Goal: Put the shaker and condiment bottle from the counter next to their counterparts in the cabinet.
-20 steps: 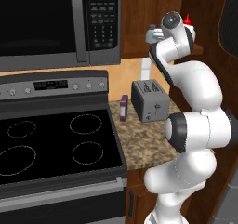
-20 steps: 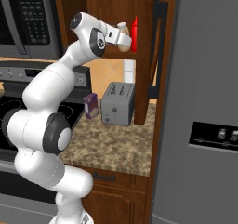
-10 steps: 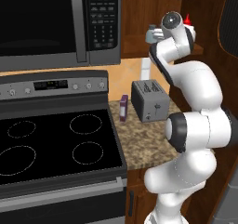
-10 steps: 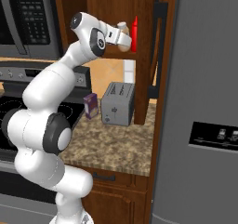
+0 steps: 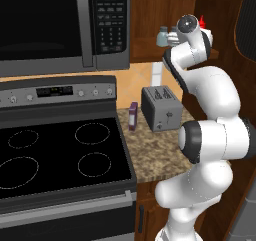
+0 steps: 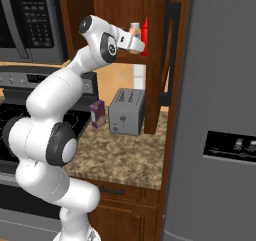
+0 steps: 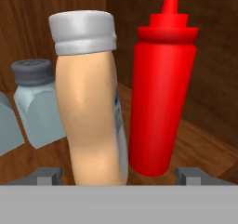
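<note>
The tan condiment bottle (image 7: 90, 121) with its pale cap stands upright in the dark wooden cabinet (image 7: 204, 139), right beside the red squeeze bottle (image 7: 160, 97). My gripper (image 7: 118, 174) is open, its fingertips (image 7: 47, 174) spread wide on either side of the tan bottle without touching it. To the left stands a pale blue-grey shaker (image 7: 36, 104) with a grey cap, and a second shaker (image 7: 6, 123) shows at the edge. From the right base view, the gripper (image 6: 134, 44) sits at the tan bottle (image 6: 134, 31) by the red bottle (image 6: 145, 31). A shaker (image 5: 162, 35) shows on the shelf.
A silver toaster (image 5: 160, 107) and a purple box (image 5: 133, 116) stand on the granite counter (image 5: 155, 152). The black stovetop (image 5: 55, 155) and microwave (image 5: 50, 25) lie to the left. A grey fridge (image 6: 220, 110) closes off the right side.
</note>
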